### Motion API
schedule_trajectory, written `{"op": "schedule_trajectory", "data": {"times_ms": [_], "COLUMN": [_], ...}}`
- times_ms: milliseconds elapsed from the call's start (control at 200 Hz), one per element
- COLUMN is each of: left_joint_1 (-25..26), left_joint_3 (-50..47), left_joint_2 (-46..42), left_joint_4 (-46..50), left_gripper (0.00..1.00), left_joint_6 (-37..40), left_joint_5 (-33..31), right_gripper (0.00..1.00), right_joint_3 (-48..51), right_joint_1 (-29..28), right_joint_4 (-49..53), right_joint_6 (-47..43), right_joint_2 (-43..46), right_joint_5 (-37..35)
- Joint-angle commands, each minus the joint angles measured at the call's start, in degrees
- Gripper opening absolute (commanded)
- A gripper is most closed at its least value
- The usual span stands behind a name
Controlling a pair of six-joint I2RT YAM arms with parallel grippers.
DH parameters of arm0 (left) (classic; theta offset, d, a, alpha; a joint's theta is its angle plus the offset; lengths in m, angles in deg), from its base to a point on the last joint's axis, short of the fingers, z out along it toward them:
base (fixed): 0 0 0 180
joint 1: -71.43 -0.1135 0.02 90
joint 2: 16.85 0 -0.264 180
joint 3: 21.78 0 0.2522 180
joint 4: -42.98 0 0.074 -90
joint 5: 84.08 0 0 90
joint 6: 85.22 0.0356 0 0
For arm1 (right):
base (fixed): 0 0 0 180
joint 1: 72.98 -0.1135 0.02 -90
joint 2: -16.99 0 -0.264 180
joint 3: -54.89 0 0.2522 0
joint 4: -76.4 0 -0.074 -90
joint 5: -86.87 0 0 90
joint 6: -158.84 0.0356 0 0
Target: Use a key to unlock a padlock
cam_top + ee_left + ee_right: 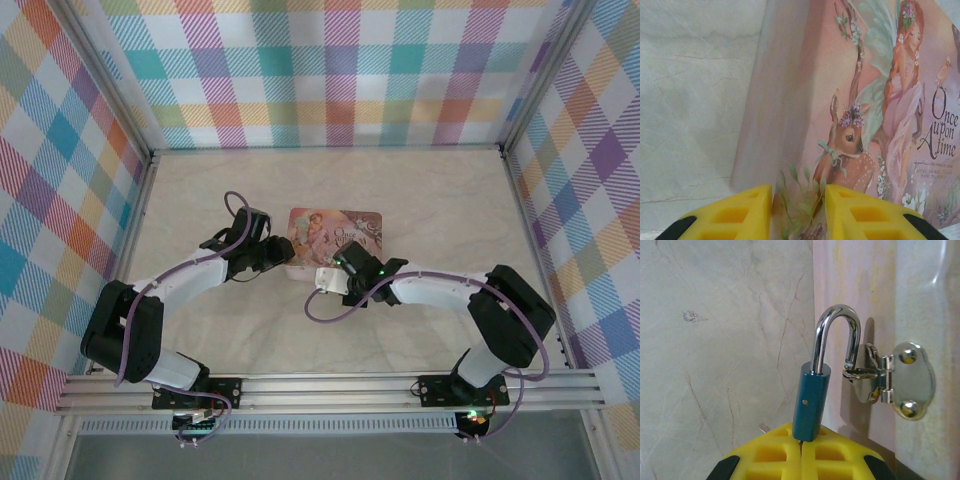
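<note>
The padlock [811, 400] has a teal body and a chrome shackle. It hangs from the silver hasp [890, 382] on the front of the pink tin [335, 228]. One shackle leg sits in the body; the other ends free at the hasp loop. The key [801, 444] shows as a thin dark sliver running from the bottom of the lock body into my right gripper [801, 452], which is shut on it. My left gripper [799, 215] hovers over the tin's left side, part open, not gripping it.
The tin lies in the middle of the marbled table [200, 330], its lid showing a fawn and fairy picture. Checked walls [330, 70] close in the back and both sides. Both arms [440, 290] meet at the tin's near edge, with bare table around them.
</note>
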Motion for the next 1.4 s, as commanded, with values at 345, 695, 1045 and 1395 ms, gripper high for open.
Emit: {"op": "schedule_trajectory", "data": {"times_ms": [345, 695, 1045, 1395], "left_joint_1": [-1.00, -2.05, -2.05, -1.96], "left_joint_3": [1.24, 0.84, -2.35, -6.13], "left_joint_2": [-1.07, -8.37, -17.11, -21.69], "left_joint_4": [0.32, 2.17, 7.16, 5.58], "left_gripper": [0.38, 0.64, 0.65, 0.68], "left_joint_6": [1.20, 1.67, 5.53, 1.69], "left_joint_5": [-0.25, -2.40, 4.66, 9.21], "right_gripper": [0.01, 0.01, 0.01, 0.01], "right_joint_3": [-0.88, 0.59, -1.79, -5.42], "right_joint_1": [-4.35, -4.40, -4.10, 3.61], "right_joint_4": [-0.58, -0.65, 7.07, 18.63], "right_joint_6": [2.15, 10.58, 25.55, 40.19], "right_joint_2": [3.60, 7.80, 15.88, 23.88], "right_joint_5": [1.89, 1.71, 3.06, 3.16]}}
